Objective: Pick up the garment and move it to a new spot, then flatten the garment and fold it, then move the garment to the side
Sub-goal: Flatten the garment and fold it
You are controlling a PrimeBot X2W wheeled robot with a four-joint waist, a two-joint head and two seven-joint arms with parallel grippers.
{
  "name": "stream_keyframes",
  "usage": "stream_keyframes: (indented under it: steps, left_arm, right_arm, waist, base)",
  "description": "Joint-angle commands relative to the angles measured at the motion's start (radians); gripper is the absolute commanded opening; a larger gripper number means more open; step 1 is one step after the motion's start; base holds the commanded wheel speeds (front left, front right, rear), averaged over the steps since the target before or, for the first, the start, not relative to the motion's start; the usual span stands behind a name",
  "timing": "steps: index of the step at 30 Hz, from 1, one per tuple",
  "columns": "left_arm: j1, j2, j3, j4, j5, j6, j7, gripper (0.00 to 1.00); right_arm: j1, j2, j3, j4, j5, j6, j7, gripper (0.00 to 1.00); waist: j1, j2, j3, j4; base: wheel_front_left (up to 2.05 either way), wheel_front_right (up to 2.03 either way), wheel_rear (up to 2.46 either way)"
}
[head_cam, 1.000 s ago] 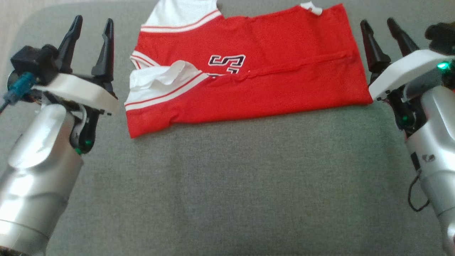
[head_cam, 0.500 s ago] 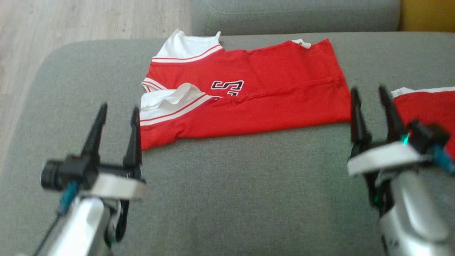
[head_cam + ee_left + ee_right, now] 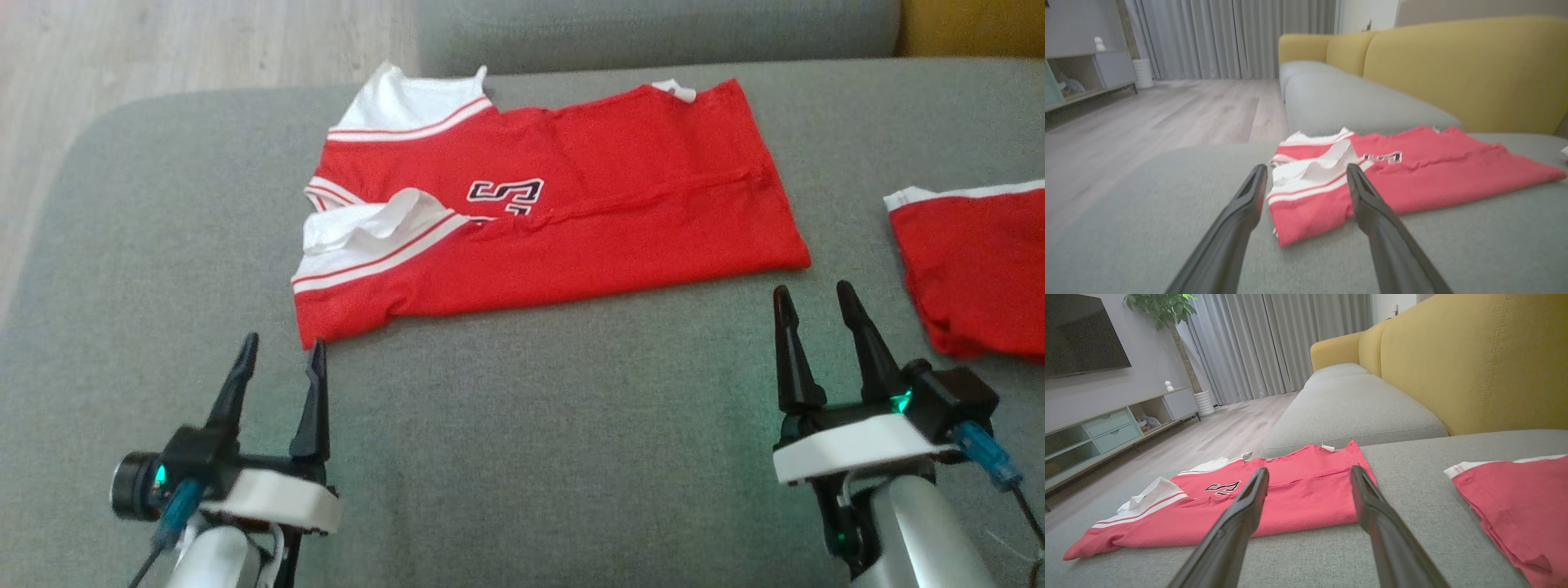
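Grey sofa seat (image 3: 522, 457) fills the space in front of the robot, and both hands sit low over its near part. The left hand (image 3: 283, 340) has its fingers spread with nothing between them. The right hand (image 3: 813, 287) is spread and empty too.

Just ahead of the left hand's tips lies the near corner of the jersey (image 3: 571, 212). It is red with white striped sleeves, looks already doubled lengthwise, and lies across the seat. Its hem corner sits just ahead of the right hand.

I'd say the trouble starts with the grip. If either hand closes on the top layer alone, the fold would peel open on the lift. The seat is soft, so tips pressed down hard might pinch upholstery along with cloth. If one hand rises before the other, the jersey would twist.

Near the right hand, on its right, lies another red cloth (image 3: 971, 269). A sideways carry in that direction could drag it or drop the jersey on top of it.

Further ahead of the left hand, a crumpled white sleeve (image 3: 367, 229) sits loose on top and would likely flop out during any move.

Beyond the left hand's outer side the seat rounds off toward the wood floor (image 3: 204, 41), so a push in that direction risks the jersey sliding off.
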Motion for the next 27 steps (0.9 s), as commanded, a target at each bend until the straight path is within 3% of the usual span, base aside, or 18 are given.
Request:
stream_keyframes:
  steps: [1,7,11,17,20,21,22,23,27]
  left_arm:
    - [-0.082,0.013,0.028,0.038,0.004,-0.013,0.013,1.00]
    - [-0.223,0.019,0.029,0.230,-0.022,-0.043,0.096,1.00]
    - [-0.305,0.036,0.031,0.360,-0.014,-0.030,0.144,1.00]
    - [-0.393,0.046,0.021,0.504,-0.017,-0.058,0.161,1.00]
    - [-0.414,0.043,-0.001,0.575,-0.018,-0.082,0.217,1.00]
    - [-0.420,0.041,-0.009,0.594,-0.019,-0.090,0.240,0.80]
    - [-0.424,0.042,-0.020,0.610,-0.015,-0.099,0.257,0.35]
    - [-0.428,0.045,-0.031,0.618,-0.011,-0.107,0.262,0.00]
    - [-0.439,0.045,-0.029,0.626,-0.018,-0.110,0.213,0.00]
  right_arm:
    - [-0.053,0.000,0.024,-0.044,0.003,-0.001,-0.011,1.00]
    - [-0.073,0.001,0.035,-0.069,0.002,-0.001,-0.011,1.00]
    - [-0.088,0.001,0.032,-0.085,0.004,-0.001,-0.011,1.00]
    - [-0.113,0.001,0.038,-0.098,0.010,-0.001,-0.011,1.00]
    - [-0.119,0.001,0.035,-0.105,0.017,-0.001,-0.011,1.00]
    - [-0.120,0.001,0.035,-0.106,0.018,-0.001,-0.011,1.00]
    - [-0.122,0.001,0.035,-0.107,0.019,-0.001,-0.011,1.00]
    - [-0.125,0.001,0.035,-0.108,0.021,-0.001,-0.011,1.00]
    - [-0.131,0.001,0.027,-0.105,0.028,-0.001,-0.011,1.00]
  waist:
    - [0.0001,-0.0001,0.028,-0.009]
    - [0.0001,-0.0001,0.106,-0.036]
    - [0.0001,-0.0001,0.157,-0.056]
    - [0.0001,-0.0001,0.207,-0.084]
    - [0.0001,-0.0001,0.219,-0.091]
    - [0.0001,-0.0001,0.222,-0.093]
    - [0.0001,-0.0001,0.223,-0.094]
    - [0.0001,-0.0001,0.223,-0.096]
    - [0.0001,-0.0001,0.209,-0.094]
  base:
    - [0.00,0.00,0.00]
    - [0.00,0.00,0.00]
    - [0.00,0.00,0.00]
    - [0.00,0.00,0.00]
    - [0.00,0.00,0.00]
    - [0.00,0.00,0.00]
    - [0.00,0.00,0.00]
    - [0.00,0.00,0.00]
    - [0.00,0.00,0.00]
